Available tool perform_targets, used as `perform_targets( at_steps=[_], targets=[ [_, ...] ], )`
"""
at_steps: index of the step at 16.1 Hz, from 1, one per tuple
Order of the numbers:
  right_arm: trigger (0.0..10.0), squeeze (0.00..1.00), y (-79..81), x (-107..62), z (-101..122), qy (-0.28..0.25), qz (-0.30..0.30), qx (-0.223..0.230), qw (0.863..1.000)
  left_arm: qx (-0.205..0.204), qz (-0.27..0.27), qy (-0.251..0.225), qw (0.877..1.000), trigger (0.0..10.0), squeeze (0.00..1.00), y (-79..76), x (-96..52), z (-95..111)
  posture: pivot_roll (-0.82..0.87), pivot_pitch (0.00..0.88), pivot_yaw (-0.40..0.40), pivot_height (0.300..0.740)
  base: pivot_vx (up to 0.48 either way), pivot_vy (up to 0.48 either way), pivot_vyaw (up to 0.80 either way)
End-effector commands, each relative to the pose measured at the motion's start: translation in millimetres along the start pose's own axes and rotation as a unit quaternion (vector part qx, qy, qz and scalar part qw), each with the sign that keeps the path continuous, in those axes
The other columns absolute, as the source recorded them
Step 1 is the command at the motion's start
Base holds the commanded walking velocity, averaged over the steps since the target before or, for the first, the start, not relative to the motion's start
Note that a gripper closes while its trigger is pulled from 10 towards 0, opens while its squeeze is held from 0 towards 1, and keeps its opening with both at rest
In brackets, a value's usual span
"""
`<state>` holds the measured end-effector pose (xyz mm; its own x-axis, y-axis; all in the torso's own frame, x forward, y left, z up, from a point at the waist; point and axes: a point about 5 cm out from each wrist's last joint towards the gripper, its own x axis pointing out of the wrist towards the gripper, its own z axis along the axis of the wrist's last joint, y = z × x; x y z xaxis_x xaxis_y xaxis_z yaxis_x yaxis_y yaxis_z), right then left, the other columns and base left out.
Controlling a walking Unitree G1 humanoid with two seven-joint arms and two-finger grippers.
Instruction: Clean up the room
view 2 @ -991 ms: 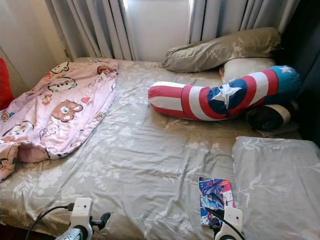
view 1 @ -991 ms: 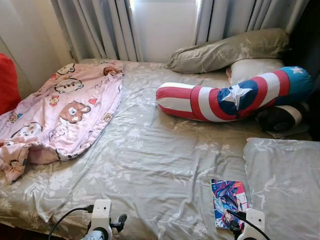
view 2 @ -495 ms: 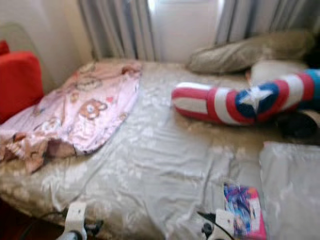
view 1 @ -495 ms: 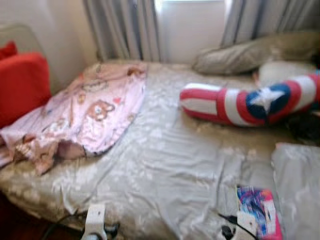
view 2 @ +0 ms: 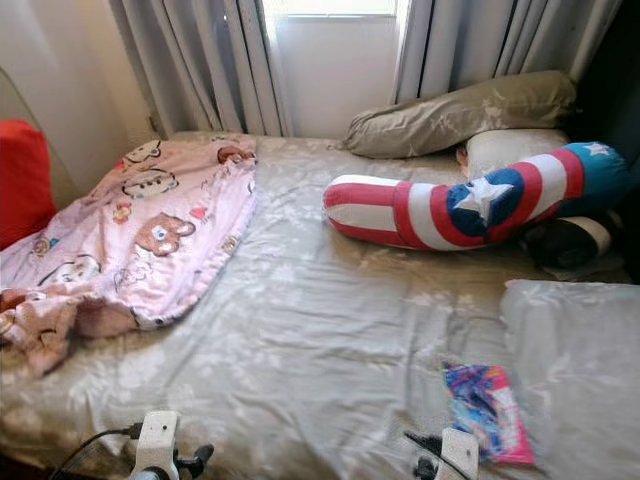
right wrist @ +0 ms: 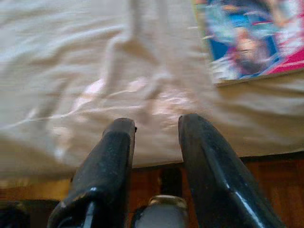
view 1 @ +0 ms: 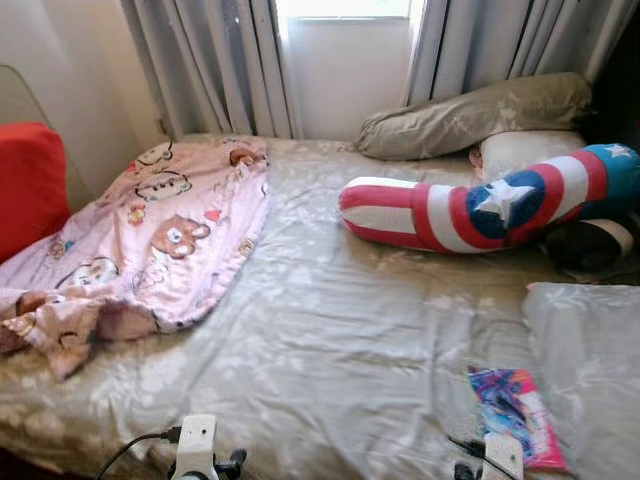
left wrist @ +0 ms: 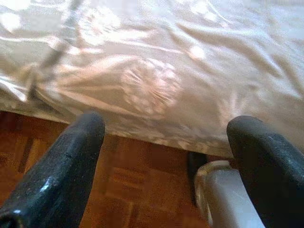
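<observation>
A pink cartoon-print blanket (view 1: 150,240) lies crumpled over the left side of the bed (view 1: 330,330). At the far right, a red, white and blue star bolster (view 1: 480,205) rests across the bed. Near the bed's front edge on the right lies a colourful book (view 1: 515,415). My left gripper (left wrist: 166,128) hangs open below the bed's front edge, over the wooden floor (left wrist: 128,185). My right gripper (right wrist: 156,124) is held low at the bed's front edge, just short of the book (right wrist: 251,38), its fingers close together with nothing between them.
An olive pillow (view 1: 470,110) and a pale pillow (view 1: 520,150) lie at the bed's head, below grey curtains (view 1: 210,60). A grey floral pillow (view 1: 590,360) sits at the near right. A red cushion (view 1: 25,185) stands left of the bed.
The camera swung left and then partly back, so the whole bed sits differently in the picture. The things on the bed have not moved. Both arms stay low.
</observation>
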<state>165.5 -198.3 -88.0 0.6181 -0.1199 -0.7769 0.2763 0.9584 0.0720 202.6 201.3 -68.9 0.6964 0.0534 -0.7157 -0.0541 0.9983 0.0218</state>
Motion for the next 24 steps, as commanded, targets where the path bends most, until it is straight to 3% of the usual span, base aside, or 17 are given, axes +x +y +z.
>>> perform_targets(
  at_steps=[1,7,20,24],
  targets=[
    [10.0,0.0,3.3,0.8,1.6,0.0,0.007,-0.008,1.0,0.004,0.004,0.018,1.0,10.0,0.0,3.7,-2.0,-7.9,-0.02,0.0,0.047,0.74,0.0,0.48,0.8],
    [10.0,0.0,3.9,1.0,3.2,-0.007,0.004,0.016,1.0,0.003,0.006,0.014,1.0,10.0,0.0,5.3,-1.7,-5.8,-0.02,0.0,0.05,0.74,0.0,0.48,0.21],
    [10.0,0.0,4.1,1.4,4.2,-0.005,0.008,0.009,1.0,0.0,0.009,0.004,1.0,10.0,0.0,5.9,-0.3,0.1,-0.01,0.0,0.05,0.74,0.0,0.48,0.0],
    [10.0,0.0,4.6,1.5,4.7,-0.007,0.01,0.011,1.0,0.0,0.009,0.003,1.0,10.0,0.0,6.0,-0.2,0.4,0.0,0.0,0.048,0.74,0.0,0.48,0.7]
  ],
)
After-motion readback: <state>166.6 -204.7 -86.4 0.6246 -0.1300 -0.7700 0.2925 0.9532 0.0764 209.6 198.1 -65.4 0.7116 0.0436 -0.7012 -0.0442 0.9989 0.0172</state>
